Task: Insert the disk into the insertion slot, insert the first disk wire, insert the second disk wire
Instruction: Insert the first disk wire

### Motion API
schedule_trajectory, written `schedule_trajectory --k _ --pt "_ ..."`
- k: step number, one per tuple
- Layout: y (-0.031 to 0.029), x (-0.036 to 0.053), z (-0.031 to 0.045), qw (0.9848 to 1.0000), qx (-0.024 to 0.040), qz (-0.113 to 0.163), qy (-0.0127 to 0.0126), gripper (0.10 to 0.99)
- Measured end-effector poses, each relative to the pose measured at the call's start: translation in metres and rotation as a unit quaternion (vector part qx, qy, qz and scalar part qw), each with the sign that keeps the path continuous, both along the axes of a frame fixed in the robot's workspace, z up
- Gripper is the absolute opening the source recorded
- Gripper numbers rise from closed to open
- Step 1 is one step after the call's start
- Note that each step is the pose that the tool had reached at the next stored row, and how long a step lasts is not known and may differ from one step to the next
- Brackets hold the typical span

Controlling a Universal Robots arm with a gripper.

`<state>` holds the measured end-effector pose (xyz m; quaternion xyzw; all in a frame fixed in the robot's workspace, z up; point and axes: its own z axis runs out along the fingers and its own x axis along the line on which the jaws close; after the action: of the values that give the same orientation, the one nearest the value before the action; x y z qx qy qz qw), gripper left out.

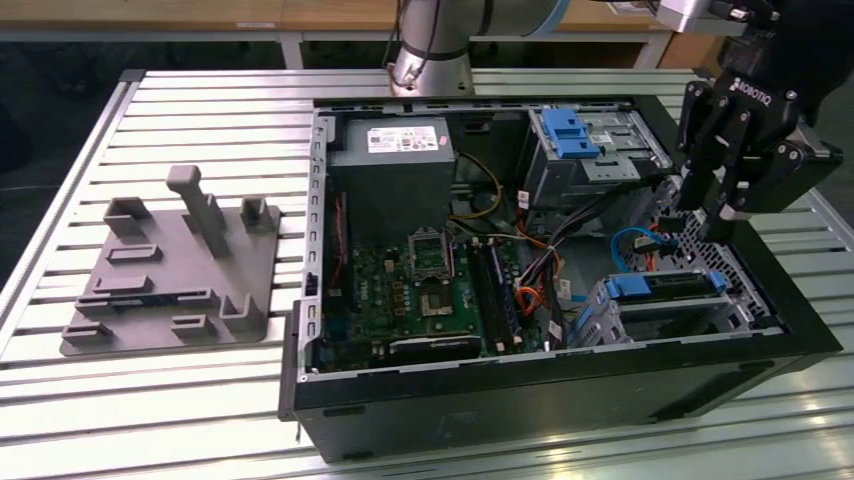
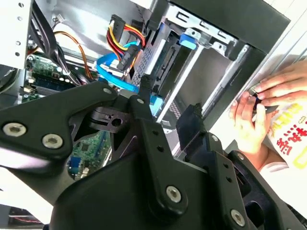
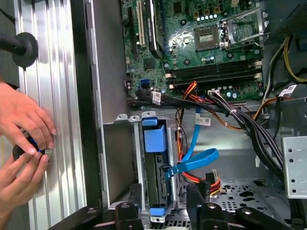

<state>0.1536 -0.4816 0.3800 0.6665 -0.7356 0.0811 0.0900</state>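
The hand (image 3: 163, 207) is hanging open and empty above the disk (image 3: 154, 140), which is sitting inside the insertion slot (image 1: 603, 322), showing its bright blue carrier and a narrow dark edge. A loose blue data cable (image 3: 194, 163) is looping just beside it. In my judgement, a descending hand is risking a snag on that cable.

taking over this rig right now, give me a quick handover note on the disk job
Gripper: open, empty, hovering above the case near the drive cage.
Disk: seated in the insertion slot, blue carrier showing.
Done: disk insertion, by the look of it.
Blue data wire: its end lies at the disk; cannot tell if it is plugged.
Power plug with coloured wires: lies apart from the disk, not inserted.
Note: a person's hands are on the table beside the case.
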Motion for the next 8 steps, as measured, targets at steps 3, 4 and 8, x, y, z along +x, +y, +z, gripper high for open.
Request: schedule_trajectory --k 3,4,8 --pt "0.0031 0.0018 -0.0038 1.0 -0.0013 0.001 0.0 0.498" --pt "0.0047 0.0024 -0.005 1.0 -0.002 0.002 0.0 0.498" --pt "0.0112 0.0039 -0.0082 1.0 -0.0034 0.003 0.0 0.498"
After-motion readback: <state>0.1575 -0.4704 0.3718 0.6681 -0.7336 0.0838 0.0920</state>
